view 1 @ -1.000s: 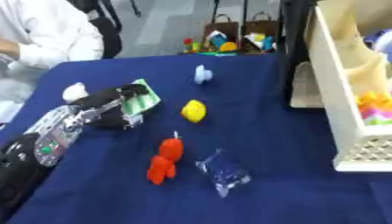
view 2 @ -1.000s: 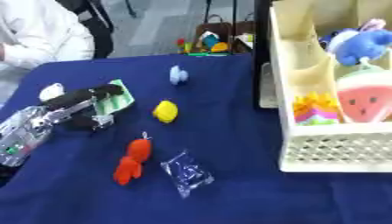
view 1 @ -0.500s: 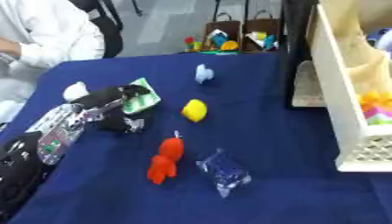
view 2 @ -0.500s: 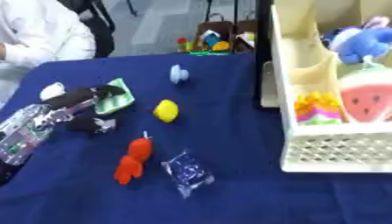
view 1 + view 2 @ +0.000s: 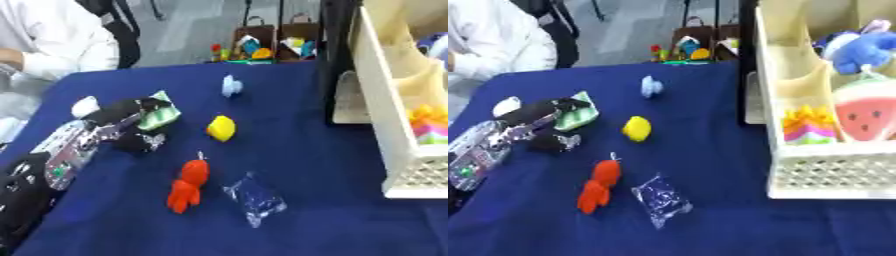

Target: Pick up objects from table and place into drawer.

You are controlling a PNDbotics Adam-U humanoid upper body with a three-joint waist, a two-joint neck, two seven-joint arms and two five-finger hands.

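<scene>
My left hand (image 5: 122, 116) comes in from the lower left, its fingers stretched onto the left edge of a green and white packet (image 5: 163, 114) and its thumb lower and apart. On the blue table (image 5: 289, 135) lie a white object (image 5: 85, 106), a small light blue toy (image 5: 231, 86), a yellow toy (image 5: 220, 128), a red-orange toy (image 5: 189, 185) and a clear plastic bag (image 5: 255, 198). The cream drawer unit (image 5: 833, 170) at the right holds a watermelon toy (image 5: 866, 112), a blue plush (image 5: 859, 47) and a colourful piece (image 5: 808, 125). No right hand shows.
A dark upright post (image 5: 337, 60) stands beside the drawer unit's left wall. Bags with colourful toys (image 5: 262, 47) sit beyond the table's far edge. A person in white (image 5: 52, 40) sits at the far left, not touching the things.
My left hand has crept slightly forward onto the green packet. The toys on the table have not moved.
</scene>
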